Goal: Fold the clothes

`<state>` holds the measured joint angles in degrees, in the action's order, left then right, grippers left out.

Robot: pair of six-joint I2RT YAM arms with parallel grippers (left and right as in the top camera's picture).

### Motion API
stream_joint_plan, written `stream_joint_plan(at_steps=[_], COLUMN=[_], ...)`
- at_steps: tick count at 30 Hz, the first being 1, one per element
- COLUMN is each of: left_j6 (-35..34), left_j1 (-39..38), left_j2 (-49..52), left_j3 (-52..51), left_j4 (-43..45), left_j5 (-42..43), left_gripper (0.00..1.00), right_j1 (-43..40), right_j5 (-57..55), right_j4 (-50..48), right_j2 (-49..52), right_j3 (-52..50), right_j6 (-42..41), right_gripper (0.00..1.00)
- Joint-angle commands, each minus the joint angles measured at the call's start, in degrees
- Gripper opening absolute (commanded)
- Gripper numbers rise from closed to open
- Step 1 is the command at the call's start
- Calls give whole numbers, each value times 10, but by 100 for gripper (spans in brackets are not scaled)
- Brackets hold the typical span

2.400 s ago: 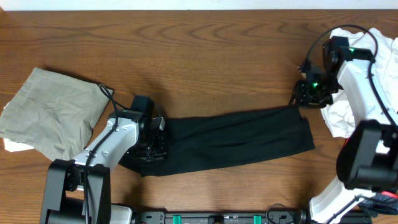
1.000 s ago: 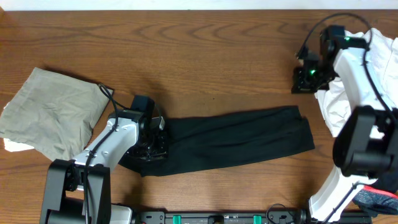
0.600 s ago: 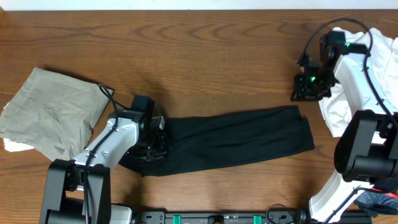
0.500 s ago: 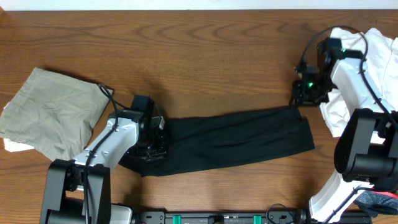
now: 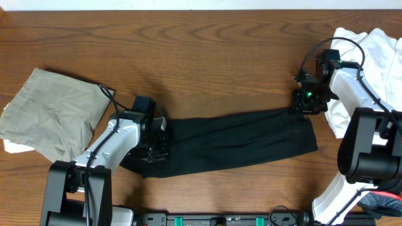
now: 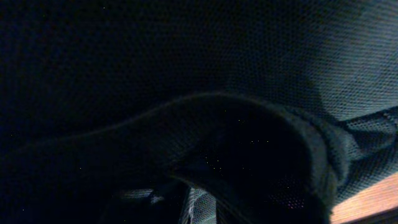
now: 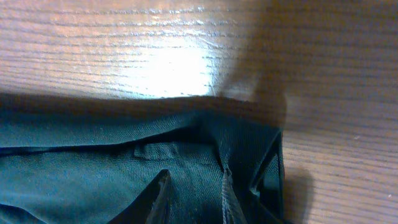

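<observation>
I see the black shirt (image 5: pixel 239 141) lying as a long band across the near worktop (image 5: pixel 207 56). My left claw (image 5: pixel 152 145) is clenched on its left end. My right claw (image 5: pixel 300 108), part open, sits at its far right corner. A khaki garment (image 5: pixel 53 113) lies left.

Overhead straight down on whole counter (image 5: pixel 220 50), left wrist pressed against black shirt (image 6: pixel 186 93), right wrist close over its corner, shirt shared by all.
</observation>
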<state>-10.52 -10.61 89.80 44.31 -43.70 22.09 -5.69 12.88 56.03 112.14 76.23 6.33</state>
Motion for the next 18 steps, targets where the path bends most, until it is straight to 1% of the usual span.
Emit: stream_joint_plan(at_steps=[1,5,18], left_j6=[-1,-1,-1], left_j1=[2,2,2], left_j2=[4,4,4], left_j3=[-3,-3,-3], left_j4=[-3,-3,-3], left_j5=[-7,-7,-7], left_gripper=[15,15,15], right_j1=[5,5,14], right_j5=[9,9,11], right_j4=[-4,-4,-6], right_j2=[7,7,15], right_j3=[-3,-3,-3], right_j6=[-1,-1,-5], right_gripper=[27,28,28])
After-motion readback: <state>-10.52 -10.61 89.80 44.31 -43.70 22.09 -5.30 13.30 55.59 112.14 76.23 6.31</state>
